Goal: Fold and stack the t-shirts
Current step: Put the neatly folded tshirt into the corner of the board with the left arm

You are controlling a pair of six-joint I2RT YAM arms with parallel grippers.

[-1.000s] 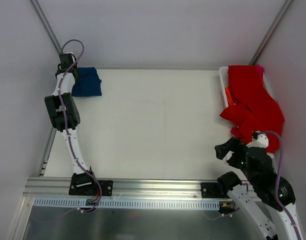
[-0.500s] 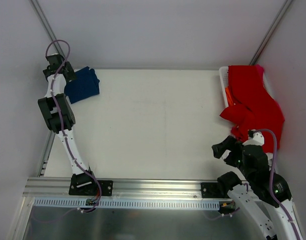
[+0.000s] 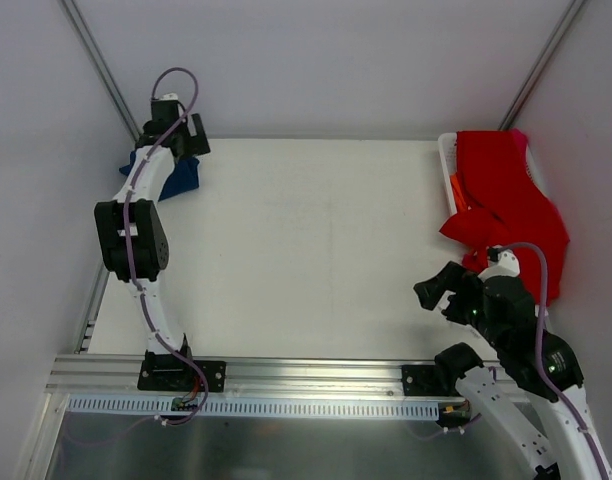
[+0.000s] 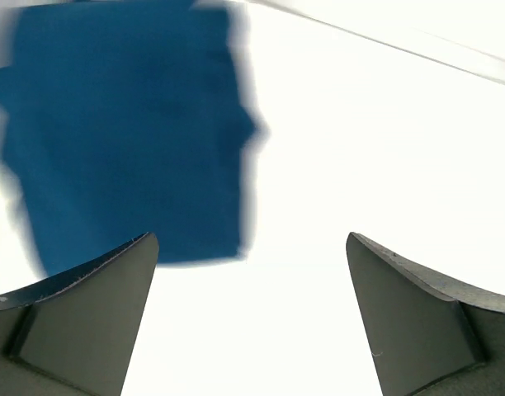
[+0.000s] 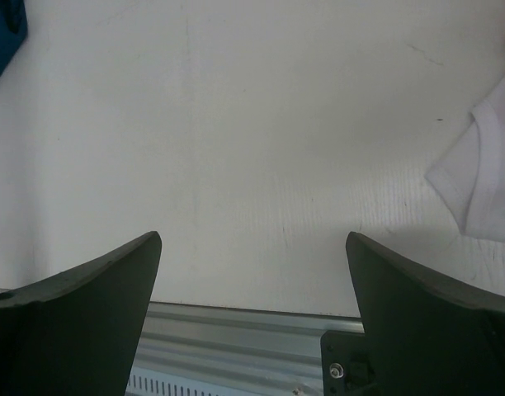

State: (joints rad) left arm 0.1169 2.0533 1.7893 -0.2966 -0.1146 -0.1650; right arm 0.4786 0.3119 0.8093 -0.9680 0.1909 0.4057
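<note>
The blue t-shirt (image 4: 120,132) is plain, one even shade. The red t-shirt (image 3: 506,200) is solid red, with a pink edge (image 3: 519,134) beside it. The basket (image 3: 445,155), table (image 3: 306,240) and cloth (image 5: 483,177) are white.

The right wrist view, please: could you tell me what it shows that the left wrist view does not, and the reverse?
Only the right wrist view: a corner of white cloth at its right edge and the metal rail along the bottom. Only the left wrist view: most of the folded blue t-shirt, blurred, filling the upper left. Both: the white table, some of that blue t-shirt (a sliver in the right wrist's top left corner), and an open hand holding nothing, the left hand and the right hand.
</note>
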